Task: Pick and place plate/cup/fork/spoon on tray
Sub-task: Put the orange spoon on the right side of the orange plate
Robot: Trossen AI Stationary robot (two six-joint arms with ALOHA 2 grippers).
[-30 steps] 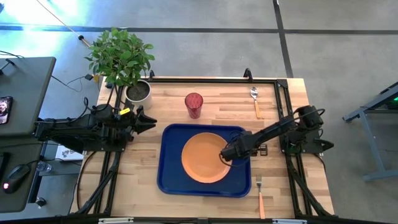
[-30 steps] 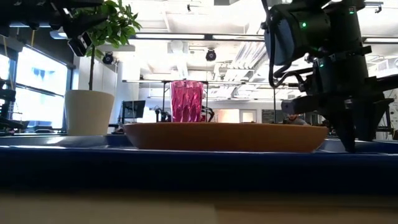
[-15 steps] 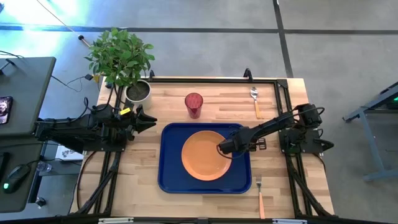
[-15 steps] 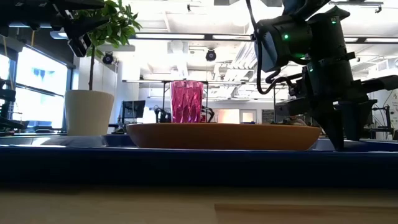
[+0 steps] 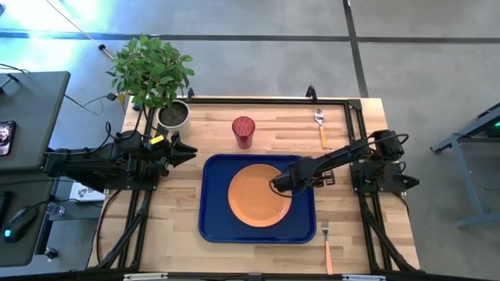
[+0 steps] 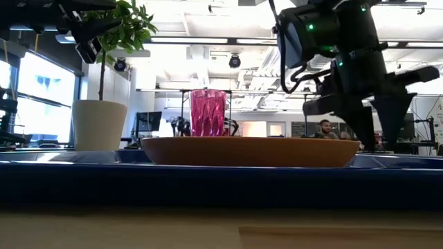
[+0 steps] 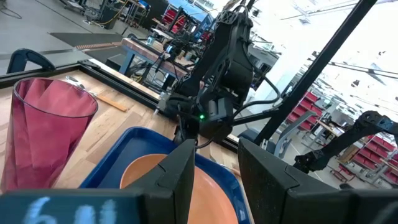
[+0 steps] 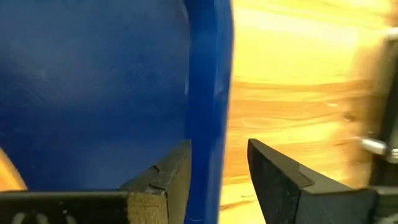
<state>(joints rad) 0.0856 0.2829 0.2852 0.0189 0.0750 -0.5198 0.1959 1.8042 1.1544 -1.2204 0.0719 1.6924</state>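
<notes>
The orange plate [image 5: 254, 195] lies flat in the dark blue tray [image 5: 215, 222] at the table's middle. My right gripper [image 5: 276, 184] hangs open and empty just above the tray's right rim [image 6: 346, 151]; its wrist view [image 8: 219, 171] looks down on the tray's rim and the wood beside it. The red ribbed cup [image 5: 243, 131] stands upright on the table beyond the tray. The spoon [image 5: 320, 125] lies at the far right, the fork [image 5: 326, 243] at the near right. My left gripper [image 5: 187, 152] waits open, left of the tray.
A potted plant in a white pot [image 5: 173, 115] stands at the table's far left corner. A black frame rail [image 5: 266, 99] runs along the table's edges. Bare wood shows between the tray and the spoon. A person [image 6: 325, 128] shows far off in the room.
My right gripper has risen from the tray's right rim and shifted a little toward the table's left and far side. The plate has stayed flat in the tray.
</notes>
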